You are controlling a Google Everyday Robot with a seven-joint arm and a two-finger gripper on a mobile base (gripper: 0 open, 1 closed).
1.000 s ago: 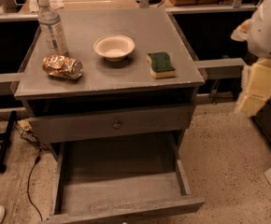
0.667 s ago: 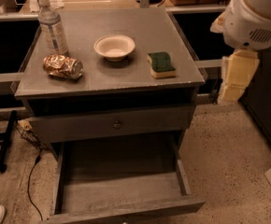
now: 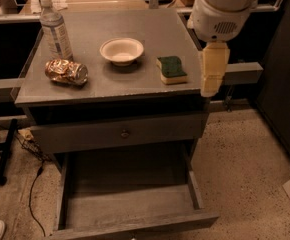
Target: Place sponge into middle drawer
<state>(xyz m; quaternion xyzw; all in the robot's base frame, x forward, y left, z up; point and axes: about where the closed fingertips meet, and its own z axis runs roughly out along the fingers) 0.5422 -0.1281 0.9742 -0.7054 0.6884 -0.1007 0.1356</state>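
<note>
- Sponge (image 3: 171, 69) lies on the bench (image 3: 150, 29), green face up, right of the bowl (image 3: 121, 50); not grasped.
- Gripper (image 3: 209, 90) hangs off the bench's right edge, near the sponge; whether spread or pressed together, cannot tell.
- Middle drawer (image 3: 130, 204) stands open, holding nothing. Pickup and placement both remain.

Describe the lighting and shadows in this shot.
Camera view: dim, warm overhead light; the bowl and the sponge cast short shadows on the cabinet top; the floor of the middle drawer darkens toward its back, under the cabinet; the gripper, beside the top's edge near the sponge, is lit pale.
</note>
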